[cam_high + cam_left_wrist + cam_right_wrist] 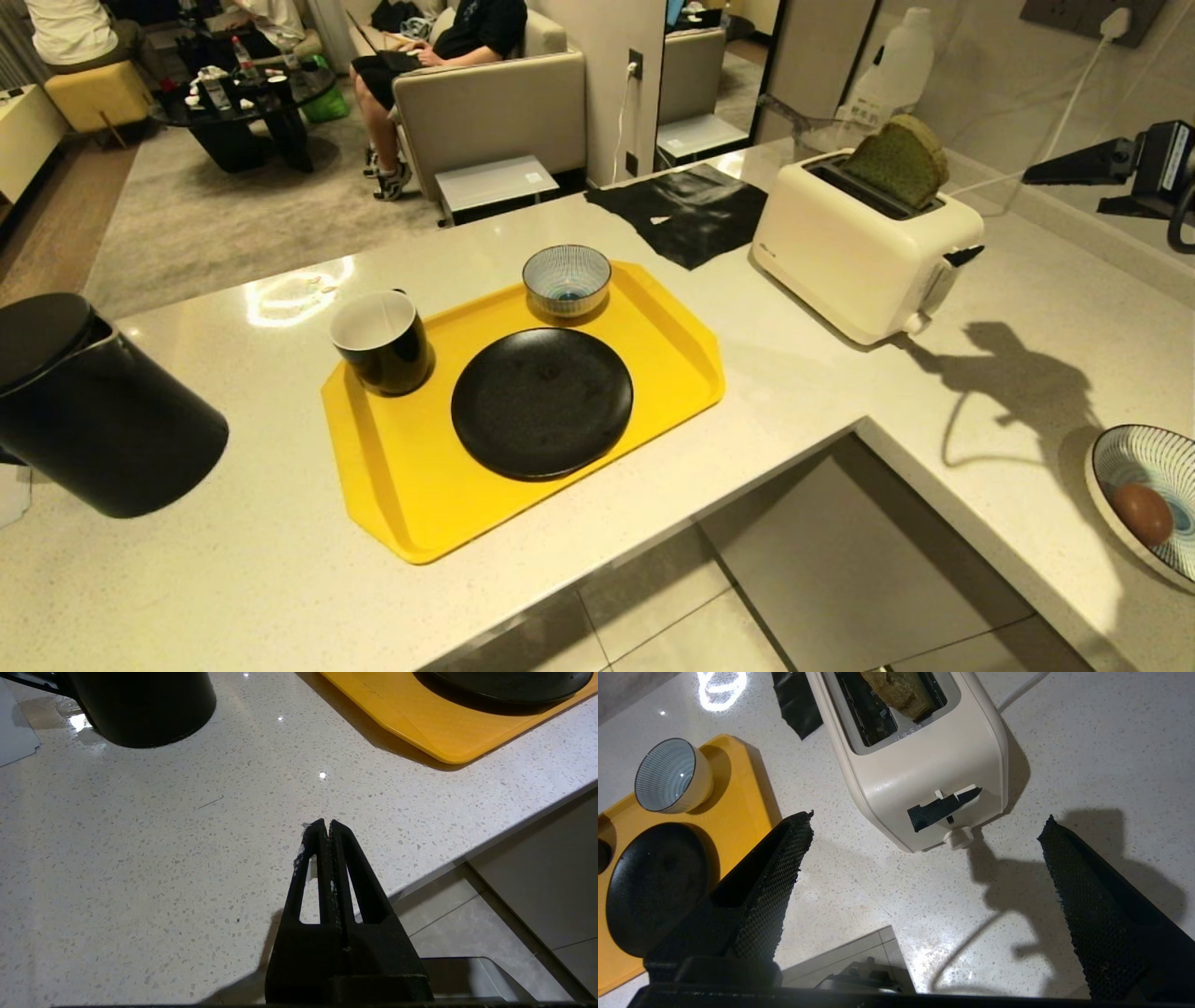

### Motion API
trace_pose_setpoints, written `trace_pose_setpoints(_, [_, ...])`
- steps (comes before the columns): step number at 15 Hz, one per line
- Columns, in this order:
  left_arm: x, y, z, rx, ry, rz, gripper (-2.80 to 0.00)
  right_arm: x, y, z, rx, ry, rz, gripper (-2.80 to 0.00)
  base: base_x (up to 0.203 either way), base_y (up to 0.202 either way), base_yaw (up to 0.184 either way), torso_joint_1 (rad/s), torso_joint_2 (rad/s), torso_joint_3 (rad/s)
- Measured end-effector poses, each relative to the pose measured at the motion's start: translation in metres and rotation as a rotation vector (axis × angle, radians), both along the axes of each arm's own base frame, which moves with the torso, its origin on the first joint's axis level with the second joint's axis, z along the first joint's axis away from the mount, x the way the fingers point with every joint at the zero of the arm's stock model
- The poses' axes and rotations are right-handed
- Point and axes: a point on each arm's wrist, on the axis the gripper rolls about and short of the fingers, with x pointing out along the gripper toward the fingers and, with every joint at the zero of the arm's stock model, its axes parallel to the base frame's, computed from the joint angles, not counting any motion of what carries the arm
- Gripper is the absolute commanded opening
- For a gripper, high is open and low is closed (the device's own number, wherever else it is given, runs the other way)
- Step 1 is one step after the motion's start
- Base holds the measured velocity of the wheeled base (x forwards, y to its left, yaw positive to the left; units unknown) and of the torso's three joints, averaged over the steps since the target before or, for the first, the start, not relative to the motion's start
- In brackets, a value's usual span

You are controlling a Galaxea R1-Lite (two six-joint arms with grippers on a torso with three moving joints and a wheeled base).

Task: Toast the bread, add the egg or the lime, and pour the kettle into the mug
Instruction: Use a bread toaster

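Leaning bread [898,161], domed top upward

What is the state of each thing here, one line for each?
bread: standing high in a toaster slot
toaster: lever up
kettle: lid closed
mug: upright, looks empty
black plate: bare
egg: whole, in striped dish
left claw: shut
right claw: open, empty

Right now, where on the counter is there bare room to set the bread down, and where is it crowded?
Bare counter lies between the tray and toaster, and between the kettle and tray. The plate is empty. The tray's far end is crowded with mug and bowl.
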Motion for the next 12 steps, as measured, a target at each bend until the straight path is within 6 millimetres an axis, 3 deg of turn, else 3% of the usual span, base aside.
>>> trace_pose_setpoints(6, [0.000, 0.000, 0.000, 0.000, 0.000, 0.000, -2.80, -0.005, 0.001, 0.002, -0.097, -0.030, 0.014, 0.00, 0.000, 0.000, 0.000, 0.000, 0.00, 0.000])
trace_pose_setpoints(12, [0.000, 0.000, 0.000, 0.001, 0.000, 0.000, -2.80, -0.031, 0.006, 0.009, -0.294, -0.276, -0.008, 0.00, 0.000, 0.000, 0.000, 0.000, 0.00, 0.000])
